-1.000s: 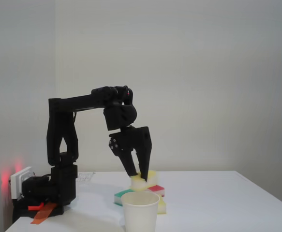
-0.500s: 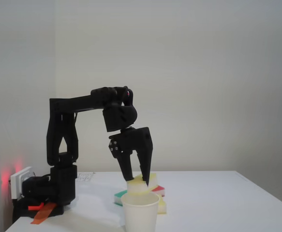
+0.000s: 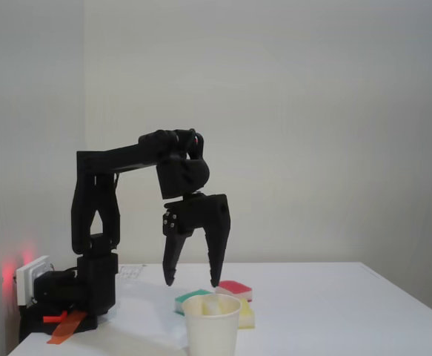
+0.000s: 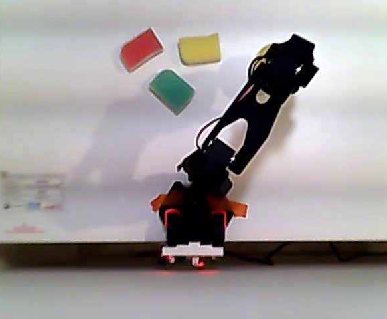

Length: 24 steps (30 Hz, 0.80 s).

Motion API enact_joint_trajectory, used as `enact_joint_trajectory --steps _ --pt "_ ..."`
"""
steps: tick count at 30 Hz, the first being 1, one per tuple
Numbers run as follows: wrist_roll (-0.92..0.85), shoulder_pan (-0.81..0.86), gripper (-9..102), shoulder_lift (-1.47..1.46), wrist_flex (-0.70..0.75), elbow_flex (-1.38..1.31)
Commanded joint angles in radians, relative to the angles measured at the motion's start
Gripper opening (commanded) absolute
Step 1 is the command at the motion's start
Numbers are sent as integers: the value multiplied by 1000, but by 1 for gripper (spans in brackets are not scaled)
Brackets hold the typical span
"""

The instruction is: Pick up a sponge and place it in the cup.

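— Since a moment ago the sponge (image 3: 210, 305) has dropped out of the fingers; it now sits inside the cup (image 3: 212, 326), its pale top just peeking over the rim in the fixed view.

— And the gripper (image 3: 192, 282)?

— Spread wide, holding nothing. A second back it was pinching that foam block; now both fingertips hang above the cup's mouth, one to each side, apart from the rim.

— How much room is around it?

— Plenty. In the fixed view the table (image 3: 334, 311) runs bare to the right of the cup, out to its far corner. The cup stands at the near edge, cut off by the bottom of the frame. In the other view, looking down, the arm (image 4: 246, 129) leans toward the upper right and the white surface to either side of it is open; its base (image 4: 193, 222) sits right at the bottom edge.

— Count the things for me.

— One cup, one arm. In the other view three sponges lie near the top edge, close together but apart: a red-topped sponge (image 4: 141, 49), a yellow sponge (image 4: 199, 49) just right of it, and a green-topped sponge (image 4: 172, 91) below the two. With the pale one in the cup, that makes four. A printed sheet (image 4: 32, 191) lies by the left edge.
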Motion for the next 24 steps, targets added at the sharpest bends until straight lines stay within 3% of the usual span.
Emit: enact_joint_trajectory --steps 1,5,9,17,24 --pt "-8 -5 33 12 120 -143" --pt "20 -55 33 6 253 -249" --pt "77 -132 25 100 252 -144" --pt "212 -327 0 376 71 278" --pt "232 -460 0 618 -132 661"
